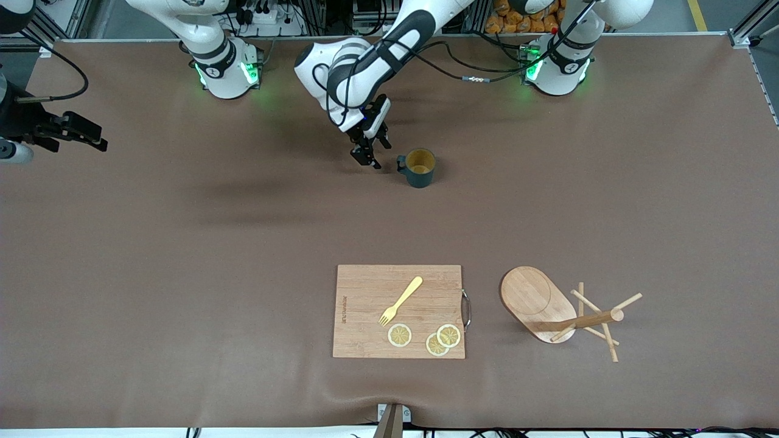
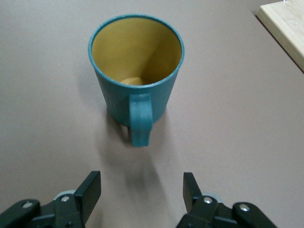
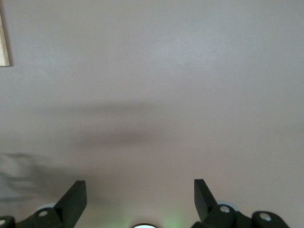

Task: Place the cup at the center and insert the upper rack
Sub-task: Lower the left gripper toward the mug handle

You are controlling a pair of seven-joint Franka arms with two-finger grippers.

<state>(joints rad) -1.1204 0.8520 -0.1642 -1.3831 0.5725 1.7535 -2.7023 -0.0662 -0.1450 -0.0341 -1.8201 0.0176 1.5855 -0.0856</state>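
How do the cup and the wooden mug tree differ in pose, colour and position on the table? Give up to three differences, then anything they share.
The cup is dark teal with a yellow inside; the mug tree is light wood. The cup sits farther from the front camera, beside the open left gripper; the mug tree lies nearer, beside the cutting board. Both stand upright; neither is held.

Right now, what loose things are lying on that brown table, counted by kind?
Dark teal cup: 1
Light wooden mug tree, standing upright: 1
Rectangular wooden cutting board: 1
Yellow fork: 1
Round lemon slices: 3
Total: 7
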